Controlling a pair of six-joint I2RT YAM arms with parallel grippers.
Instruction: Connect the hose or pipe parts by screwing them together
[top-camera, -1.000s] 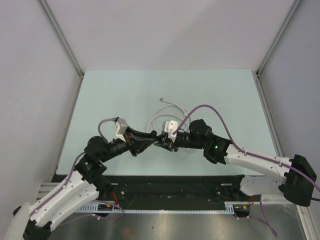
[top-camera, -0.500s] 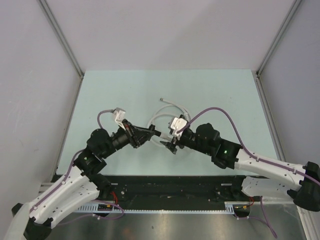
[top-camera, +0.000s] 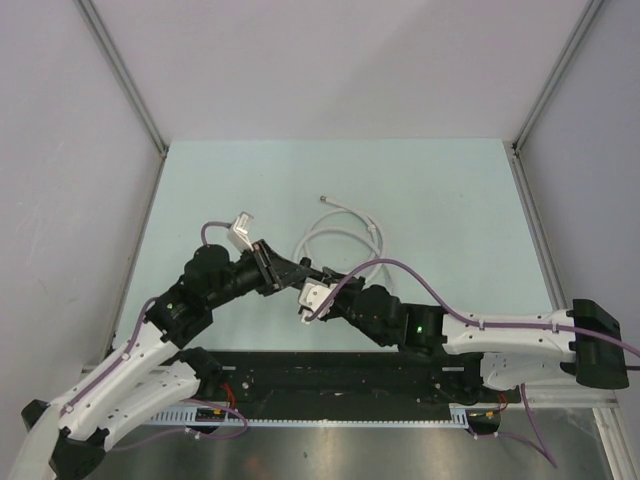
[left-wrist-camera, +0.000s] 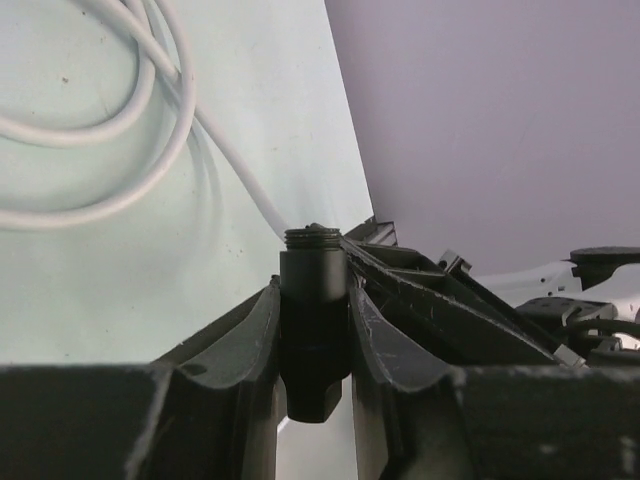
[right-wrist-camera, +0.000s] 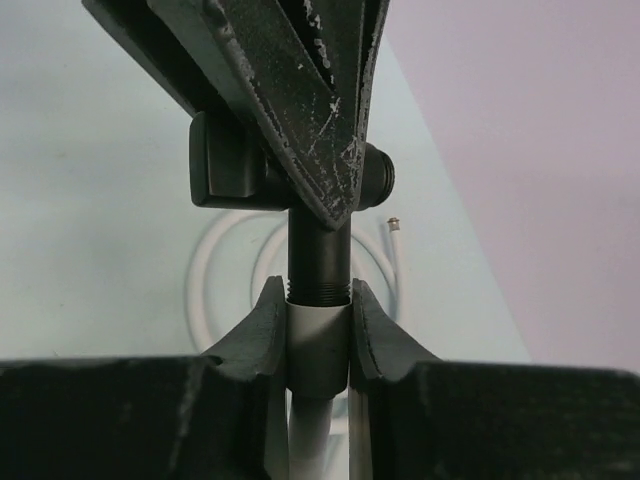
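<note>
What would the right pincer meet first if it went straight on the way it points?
The black threaded fitting directly ahead of the white hose end it grips, with the left pincer's fingers clamped on it just beyond.

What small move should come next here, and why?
Probably a slow twist of the right gripper about the hose's axis, the left gripper holding firm. The right one is shut on the white hose end, which meets, in line, the threaded end of the black fitting clamped in the left. Threads show at the joint, so it looks not fully screwed in.
</note>
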